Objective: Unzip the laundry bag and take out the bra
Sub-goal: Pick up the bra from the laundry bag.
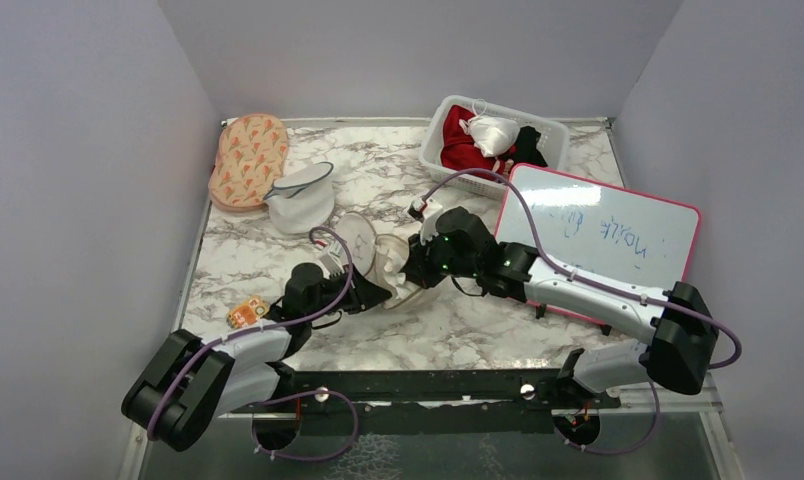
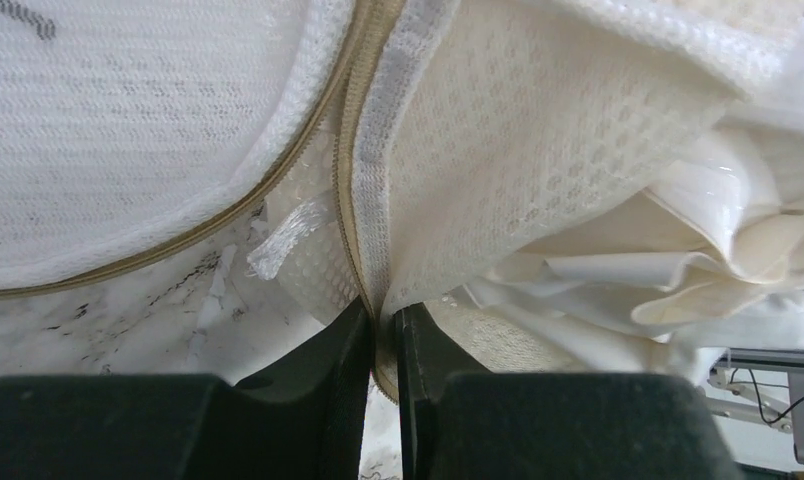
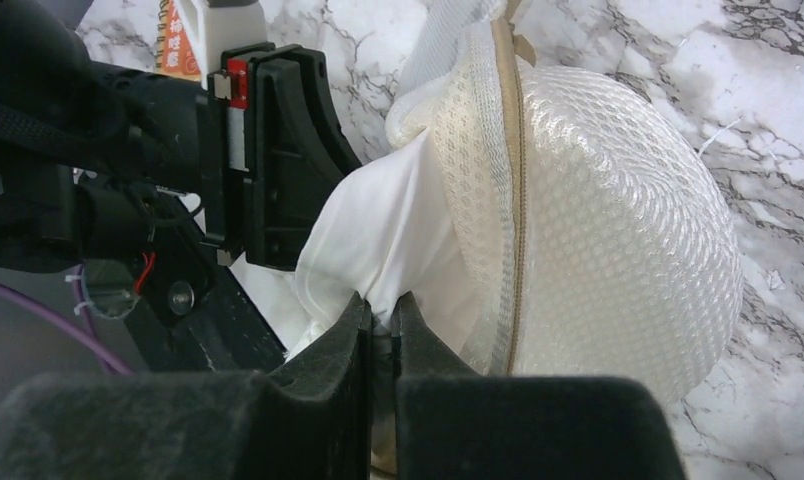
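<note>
Closest up, the black left gripper (image 2: 383, 322) has its fingers pinched on the zipper edge of the cream-beige round mesh laundry bag (image 2: 538, 150). Bigger stuff first: there's a grey-veined white marble table (image 1: 498, 325) with a red-framed whiteboard (image 1: 608, 235) on its right side. The bag sits mid-table, gaping open. The glossy white padded bra (image 3: 378, 235) bulges out of it, and the right gripper (image 3: 381, 312) is squeezed tight on a fold of it.
</note>
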Motion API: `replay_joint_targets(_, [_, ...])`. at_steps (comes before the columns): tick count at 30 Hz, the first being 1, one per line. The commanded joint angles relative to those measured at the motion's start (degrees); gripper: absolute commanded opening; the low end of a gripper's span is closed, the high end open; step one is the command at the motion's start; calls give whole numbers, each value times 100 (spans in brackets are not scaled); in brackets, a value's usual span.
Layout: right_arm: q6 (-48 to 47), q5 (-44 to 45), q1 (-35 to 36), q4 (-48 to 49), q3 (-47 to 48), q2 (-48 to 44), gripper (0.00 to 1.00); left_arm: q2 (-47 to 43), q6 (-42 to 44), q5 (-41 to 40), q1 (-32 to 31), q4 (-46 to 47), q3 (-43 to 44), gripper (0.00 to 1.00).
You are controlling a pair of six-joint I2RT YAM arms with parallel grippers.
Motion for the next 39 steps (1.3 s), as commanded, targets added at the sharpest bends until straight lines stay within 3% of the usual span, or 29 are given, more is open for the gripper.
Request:
replay_joint_targets(1, [-116,-691,-105,574,-211,-11,1,-319,0,146,-19,64,-123,5])
replay_joint_targets(5, [-572,-1450,-106,509,-273,177,1,-619,-70,100,-12,34,-125,2])
replay_joint_targets(8, [-691,-2695,-108,954,-380,177,1,-693,-10,65,-14,-55,-104,0])
replay_joint_targets(11, [-287,-3327,-108,1662,-471,105,1,-613,-9,83,-11,-78,-92,0])
replay_joint_targets(14, [377,-3323,-106,2644,-751,-68,1,-535,-19,140,-14,-82,-68,0])
replay_joint_targets(23, [1894,-1602,-108,4777,-1577,-429,1,-723,-214,244,-23,-118,-97,0])
replay_joint_targets(32, [1553,-677,-115,4610,-806,66,1,-881,-365,413,-27,-392,63,0])
replay_joint_targets(39, [729,428,-160,3312,206,-96,1,-1245,-160,130,-27,-960,191,0])
